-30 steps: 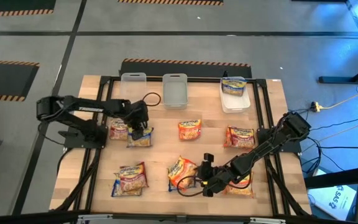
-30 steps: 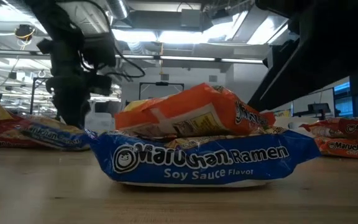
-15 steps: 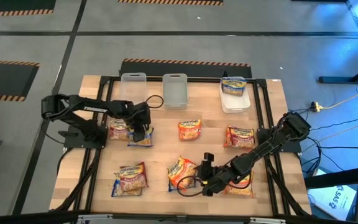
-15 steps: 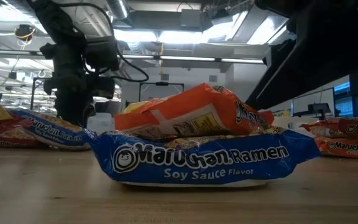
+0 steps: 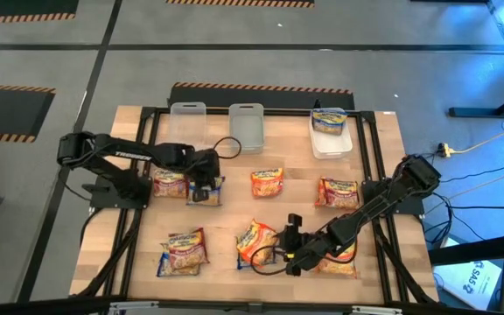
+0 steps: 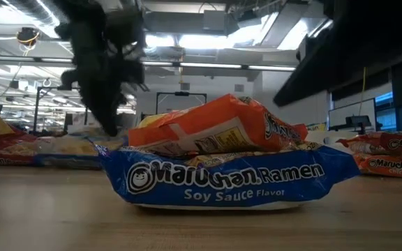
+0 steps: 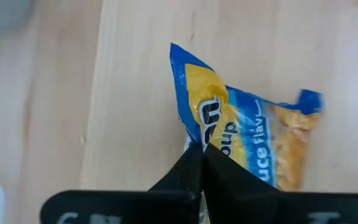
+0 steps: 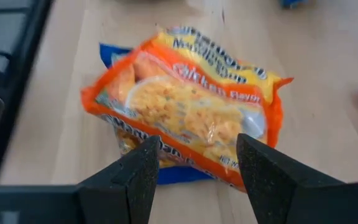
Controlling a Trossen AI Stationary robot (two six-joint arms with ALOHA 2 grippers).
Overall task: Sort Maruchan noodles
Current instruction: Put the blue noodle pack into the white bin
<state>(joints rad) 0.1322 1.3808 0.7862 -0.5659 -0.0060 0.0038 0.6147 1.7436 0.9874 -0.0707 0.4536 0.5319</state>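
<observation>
Gripping: left end effector (image 7: 201,155) pinches blue packet (image 7: 247,140) at worktop (image 5: 234,171) left.
Right end effector (image 8: 194,168): spread over orange packet (image 8: 191,121), stacked on a blue one, near centre.

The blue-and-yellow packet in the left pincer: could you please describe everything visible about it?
The blue-and-yellow packet is crinkly plastic, blue-edged with a yellow face showing noodles. The left pincer is shut on one crumpled edge. It is on the table's left side, beside a red packet; whether it has lifted off the wood cannot be told.
</observation>
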